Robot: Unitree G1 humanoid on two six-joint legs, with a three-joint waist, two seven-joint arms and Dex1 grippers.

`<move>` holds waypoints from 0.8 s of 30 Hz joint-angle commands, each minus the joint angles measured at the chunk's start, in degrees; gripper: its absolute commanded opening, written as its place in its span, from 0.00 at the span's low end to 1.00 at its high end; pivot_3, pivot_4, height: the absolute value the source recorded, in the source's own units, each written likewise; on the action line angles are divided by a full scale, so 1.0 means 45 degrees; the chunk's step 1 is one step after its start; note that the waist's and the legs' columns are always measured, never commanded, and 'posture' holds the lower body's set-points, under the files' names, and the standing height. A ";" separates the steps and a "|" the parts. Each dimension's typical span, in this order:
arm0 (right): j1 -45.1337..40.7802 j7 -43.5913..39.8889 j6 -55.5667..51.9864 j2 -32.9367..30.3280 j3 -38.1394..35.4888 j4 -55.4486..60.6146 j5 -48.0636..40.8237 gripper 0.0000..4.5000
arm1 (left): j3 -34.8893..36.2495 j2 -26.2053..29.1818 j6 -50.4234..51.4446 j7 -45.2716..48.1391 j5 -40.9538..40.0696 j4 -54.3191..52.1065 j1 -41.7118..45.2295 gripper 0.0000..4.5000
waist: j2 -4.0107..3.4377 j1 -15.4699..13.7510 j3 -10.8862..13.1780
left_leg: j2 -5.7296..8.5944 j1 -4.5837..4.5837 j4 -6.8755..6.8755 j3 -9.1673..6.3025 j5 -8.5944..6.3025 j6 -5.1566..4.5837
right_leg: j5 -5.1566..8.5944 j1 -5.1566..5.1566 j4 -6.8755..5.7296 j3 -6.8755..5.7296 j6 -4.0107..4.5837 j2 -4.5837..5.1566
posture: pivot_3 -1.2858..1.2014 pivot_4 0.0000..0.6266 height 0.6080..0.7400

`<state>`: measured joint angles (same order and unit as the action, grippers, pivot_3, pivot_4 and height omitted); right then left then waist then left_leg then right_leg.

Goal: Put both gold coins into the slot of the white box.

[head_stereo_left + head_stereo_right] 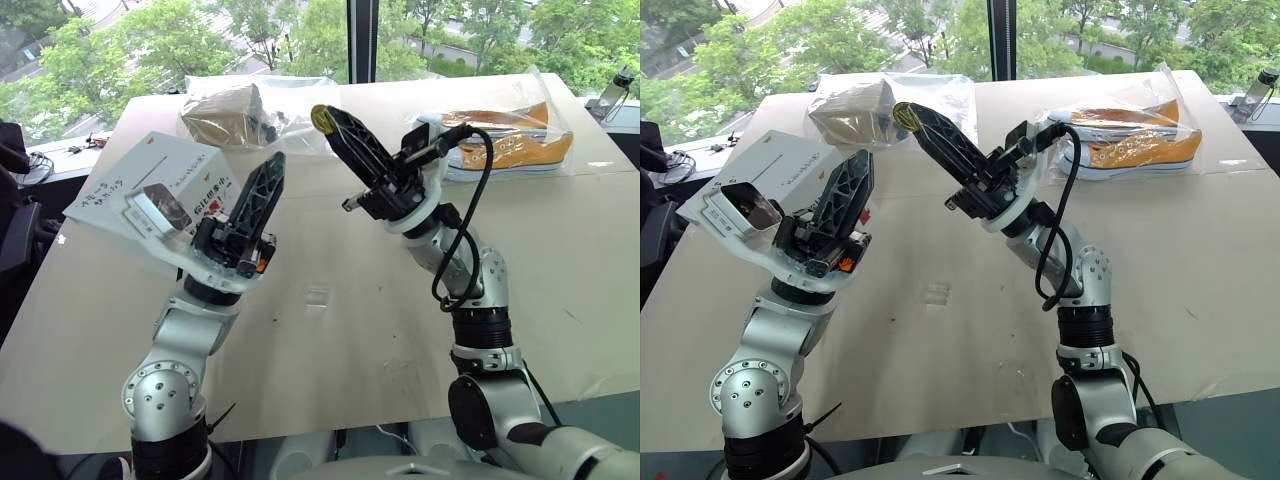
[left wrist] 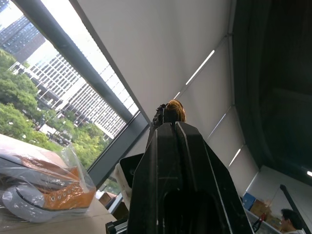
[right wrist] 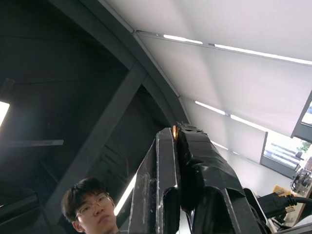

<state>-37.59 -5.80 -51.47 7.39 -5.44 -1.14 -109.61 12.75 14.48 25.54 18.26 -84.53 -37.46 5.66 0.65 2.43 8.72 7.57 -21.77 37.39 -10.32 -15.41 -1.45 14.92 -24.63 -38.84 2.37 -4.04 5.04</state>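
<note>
The right tool (image 1: pixel 322 118) pinches one small round gold coin (image 1: pixel 320 119) up above the tan surface (image 1: pixel 560 260), just right of the pressed-together left tool (image 1: pixel 277 160), near the white cardboard box (image 1: pixel 150 180).

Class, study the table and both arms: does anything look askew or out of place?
Yes. The white box sits tilted at the table's left edge, partly hidden behind the left gripper. The right gripper pinches a gold coin aloft, well away from the box.
</note>
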 commanded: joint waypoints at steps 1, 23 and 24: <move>-0.0365 -0.0267 0.0097 0.0016 0.0211 0.0544 0.0338 0.00 | -0.0107 0.0185 -0.0020 -0.0122 -0.0217 -0.0166 0.0214 0.01 | 0.0000 0.0001 0.0000 | 0.0000 0.0000 0.0000 0.0000 0.0000 0.0000 | 0.0000 0.0000 -0.0001 -0.0001 0.0000 -0.0001 | 0.52 0.24 0.97; -0.0069 -0.2929 -0.0304 -0.0530 0.0862 0.1084 0.3450 0.00 | -0.0233 0.0550 0.0249 -0.0510 -0.1541 -0.0353 0.0128 0.48 | 0.0000 -0.0014 0.0000 | 0.0000 -0.0002 -0.0001 0.0001 0.0000 0.0000 | 0.0000 -0.0003 0.0003 0.0002 0.0000 0.0001 | 0.52 0.24 0.97; -0.0058 -0.2956 -0.0312 -0.0541 0.0875 0.1083 0.3503 0.00 | -0.0241 0.0542 0.0242 -0.0497 -0.1540 -0.0366 0.0129 0.48 | 0.0000 -0.0014 0.0000 | 0.0000 -0.0002 -0.0001 0.0000 0.0000 0.0000 | 0.0000 -0.0003 0.0003 0.0002 0.0000 0.0001 | 0.52 0.24 0.97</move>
<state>-37.58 -18.22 -52.45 4.75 -1.66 2.07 -93.93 11.72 16.58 27.10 15.27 -90.23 -37.26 6.12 0.65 2.37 8.72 7.56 -21.78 37.39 -10.31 -15.42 -1.45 14.92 -24.65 -38.83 2.37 -4.04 5.04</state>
